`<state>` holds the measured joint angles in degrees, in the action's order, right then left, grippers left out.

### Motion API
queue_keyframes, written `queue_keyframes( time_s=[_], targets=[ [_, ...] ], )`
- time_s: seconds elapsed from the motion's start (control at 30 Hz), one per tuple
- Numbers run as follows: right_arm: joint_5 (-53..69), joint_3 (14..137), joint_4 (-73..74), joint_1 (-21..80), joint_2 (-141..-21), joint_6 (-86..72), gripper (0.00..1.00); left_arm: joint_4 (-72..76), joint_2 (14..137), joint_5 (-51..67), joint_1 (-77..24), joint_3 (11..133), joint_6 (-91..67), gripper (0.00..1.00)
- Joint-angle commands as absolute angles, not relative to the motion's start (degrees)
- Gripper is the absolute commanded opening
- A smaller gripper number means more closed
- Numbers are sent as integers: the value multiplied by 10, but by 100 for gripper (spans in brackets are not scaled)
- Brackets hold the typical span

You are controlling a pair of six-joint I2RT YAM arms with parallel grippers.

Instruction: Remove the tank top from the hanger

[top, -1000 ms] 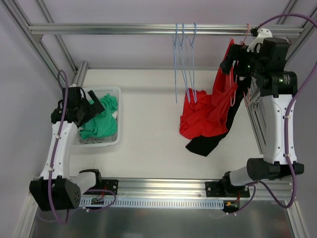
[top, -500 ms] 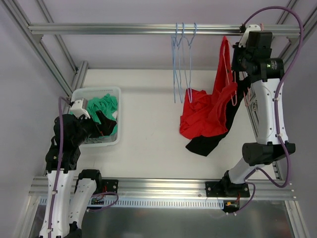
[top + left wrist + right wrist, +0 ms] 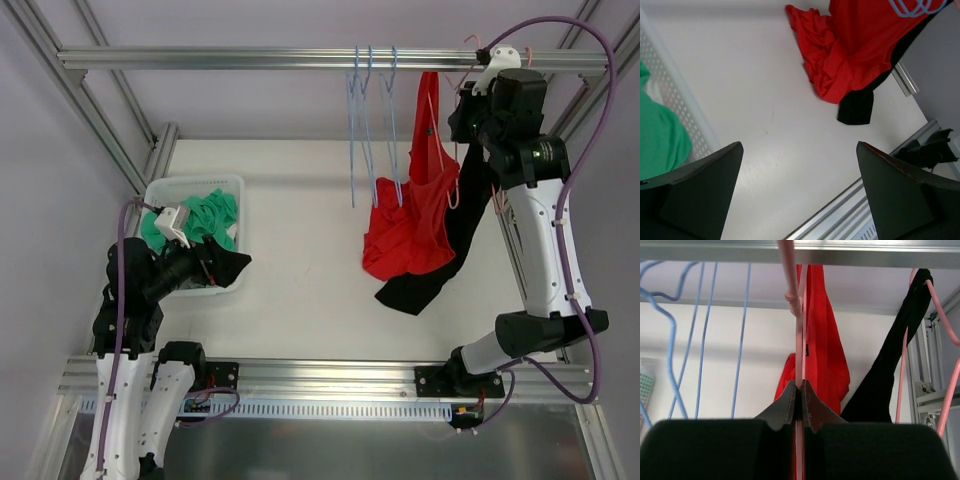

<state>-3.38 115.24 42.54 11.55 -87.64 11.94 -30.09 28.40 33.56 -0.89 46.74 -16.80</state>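
Eyeing the red tank top (image 3: 415,215) here. Hangs right of centre in the top view, strap end up on a pink hanger (image 3: 799,325) near the rail (image 3: 250,58), lower half slumped in a heap on the table (image 3: 300,220).

Looks like thin jersey: light, floppy, zero stiffness, probably a bit stretchy at the straps. No point pushing it, only pulling. Best to pinch a strap or the bunched cloth just below the hanger's shoulder and peel that off the wire end. Yanking at the hem probably just drags the hanger along or stretches the strap. Not fragile, not slippery either, so a firm nip should do.

Then the right gripper (image 3: 799,397): clamped hard on the pink hanger's wire, dead centre of the right wrist view, red cloth right behind. Handy for steadying the thing.

Just right of the red, touching it: a black garment (image 3: 470,215) on its own pink wire, so easy to snag by mistake. Left of it, bare blue hangers (image 3: 370,130).

Far over at lower left, the left gripper (image 3: 797,150): spread wide, nothing in it, beside the basket (image 3: 225,182) of green clothes (image 3: 205,215).
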Motion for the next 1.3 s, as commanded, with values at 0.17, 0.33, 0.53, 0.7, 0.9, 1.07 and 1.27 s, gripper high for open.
queue_keyframes(
  time_s=[0.17, 0.33, 0.53, 0.7, 0.9, 1.07, 1.27],
  targets=[
    [19, 1088, 293, 114, -755, 100, 0, -217, 358, 361, -110, 547, -200, 99],
    [22, 1001, 355, 114, -663, 97, 0, -214, 502, 214, -317, 725, -199, 99],
    [21, 908, 495, 114, -487, 73, 0, -213, 742, 84, -517, 1007, -105, 99],
    [33, 910, 622, 114, -382, 46, 0, -214, 928, 162, -555, 1195, -56, 99],
    [87, 946, 677, 115, -323, 33, 0, -212, 1061, 212, -574, 1319, -43, 83],
    [91, 977, 693, 115, -330, 40, 0, -207, 1122, 242, -590, 1364, -40, 61],
    [88, 1012, 702, 117, -341, 48, 0, -204, 1128, 199, -594, 1351, -43, 16]
  ],
)
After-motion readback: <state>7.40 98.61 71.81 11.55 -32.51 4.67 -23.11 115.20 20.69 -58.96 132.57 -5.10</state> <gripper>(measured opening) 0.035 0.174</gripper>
